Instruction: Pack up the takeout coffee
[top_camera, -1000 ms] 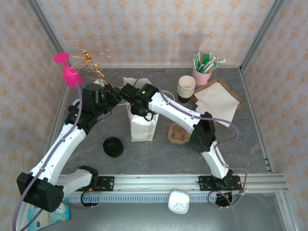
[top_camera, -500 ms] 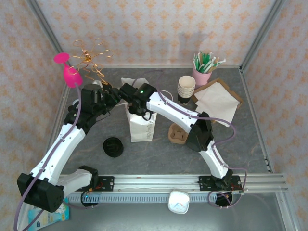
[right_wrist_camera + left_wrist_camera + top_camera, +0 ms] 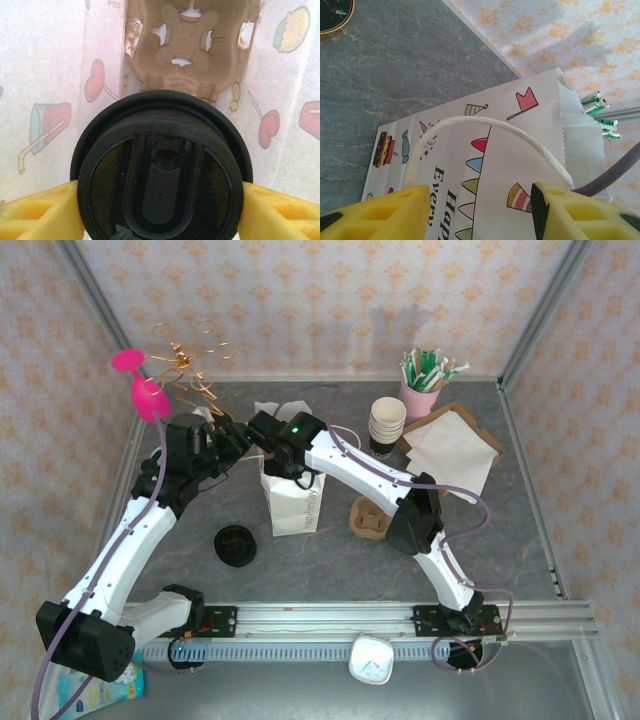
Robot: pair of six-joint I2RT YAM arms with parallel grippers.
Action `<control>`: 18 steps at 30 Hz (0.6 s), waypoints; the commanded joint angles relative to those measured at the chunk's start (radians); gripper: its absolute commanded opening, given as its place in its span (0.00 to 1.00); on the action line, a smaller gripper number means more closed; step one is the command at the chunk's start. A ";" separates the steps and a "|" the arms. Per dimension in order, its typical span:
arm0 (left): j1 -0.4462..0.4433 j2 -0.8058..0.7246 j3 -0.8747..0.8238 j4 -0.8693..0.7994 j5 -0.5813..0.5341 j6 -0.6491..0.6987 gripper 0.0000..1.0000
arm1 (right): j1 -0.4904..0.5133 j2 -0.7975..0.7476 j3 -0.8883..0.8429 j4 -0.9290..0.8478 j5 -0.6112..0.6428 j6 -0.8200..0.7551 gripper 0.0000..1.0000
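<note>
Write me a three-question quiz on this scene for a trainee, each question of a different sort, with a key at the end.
1. True or false: in the right wrist view, the takeout coffee sits between the yellow fingers of the right gripper, with a brown pulp carrier beyond it.
2. In the top view, what lies on the table just left of the white paper bag? A) a loose black lid B) a metal spoon C) a red plate
3. Fill in: in the left wrist view, the bag's white corded ____ arches across the gap between the fingers of the left gripper.

Key: 1 true; 2 A; 3 handle.
</note>
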 commanded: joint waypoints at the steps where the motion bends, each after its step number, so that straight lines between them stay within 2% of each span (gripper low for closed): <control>1: 0.014 -0.013 0.011 0.028 0.019 0.003 0.57 | 0.005 -0.003 0.023 -0.007 0.018 0.000 0.72; 18: 0.013 0.003 0.026 0.030 0.049 0.007 0.62 | 0.007 -0.019 0.019 -0.006 0.043 0.016 0.78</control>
